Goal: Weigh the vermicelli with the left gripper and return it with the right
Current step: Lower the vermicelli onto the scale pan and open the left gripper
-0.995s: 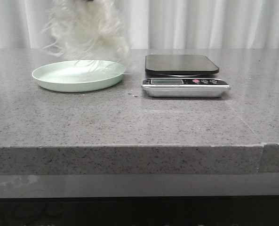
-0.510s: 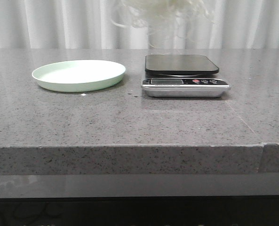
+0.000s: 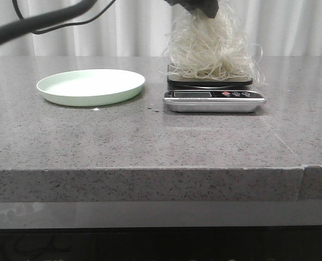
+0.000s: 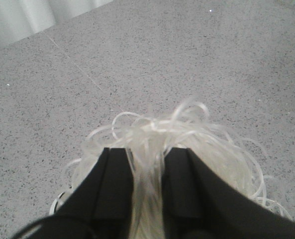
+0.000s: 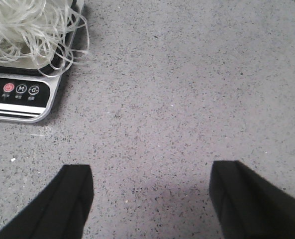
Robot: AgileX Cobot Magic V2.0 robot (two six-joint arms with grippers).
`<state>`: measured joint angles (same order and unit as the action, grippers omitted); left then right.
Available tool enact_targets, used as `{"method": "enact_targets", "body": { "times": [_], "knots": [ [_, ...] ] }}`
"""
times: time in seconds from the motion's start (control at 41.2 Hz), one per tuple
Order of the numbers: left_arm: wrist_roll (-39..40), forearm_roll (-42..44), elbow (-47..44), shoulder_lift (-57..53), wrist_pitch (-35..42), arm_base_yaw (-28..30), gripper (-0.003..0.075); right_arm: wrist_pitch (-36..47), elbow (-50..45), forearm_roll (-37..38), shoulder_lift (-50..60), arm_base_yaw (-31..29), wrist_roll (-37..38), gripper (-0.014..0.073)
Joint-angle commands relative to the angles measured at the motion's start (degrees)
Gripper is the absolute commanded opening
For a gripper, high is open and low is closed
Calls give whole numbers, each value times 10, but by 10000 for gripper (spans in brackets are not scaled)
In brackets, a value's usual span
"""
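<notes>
Front view: my left gripper (image 3: 200, 6) hangs at the top edge, pinching the vermicelli (image 3: 210, 51), whose tangle drapes straight below it onto the scale (image 3: 214, 93). I cannot tell whether the strands bear fully on the black platform. The pale green plate (image 3: 90, 86) sits well off to the gripper's side on the grey table (image 3: 150, 136).

Left wrist view: the fingers (image 4: 112, 186) are nearly shut, a rope of noodles clamped between them, loops spilling beyond the tips.

Right wrist view: my right gripper (image 5: 149, 199) hovers wide open and empty over bare table, the scale's button panel (image 5: 20, 92) ahead and to one side.
</notes>
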<state>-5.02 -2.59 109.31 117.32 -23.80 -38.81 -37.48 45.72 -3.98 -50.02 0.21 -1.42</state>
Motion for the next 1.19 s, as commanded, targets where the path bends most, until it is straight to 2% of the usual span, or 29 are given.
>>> {"method": "enact_targets", "body": {
  "times": [0.0,0.097,0.583,0.825,0.922,1.165],
  "knots": [
    [2,-9,24,-39,48,-6,372,29,14,-2,3,-4,-3,588],
    [2,-9,26,-44,31,-6,440,29,14,-2,3,-4,-3,588],
    [2,41,26,-195,-56,-5,440,28,14,-2,3,-4,-3,588],
    [3,42,24,-295,-189,-5,440,21,14,-2,3,-1,-3,588],
    [3,42,4,-336,-214,-5,440,19,14,-2,3,10,-3,587],
    [7,42,-128,-466,-190,-5,440,16,14,-2,3,49,-7,587]
  ]
}}
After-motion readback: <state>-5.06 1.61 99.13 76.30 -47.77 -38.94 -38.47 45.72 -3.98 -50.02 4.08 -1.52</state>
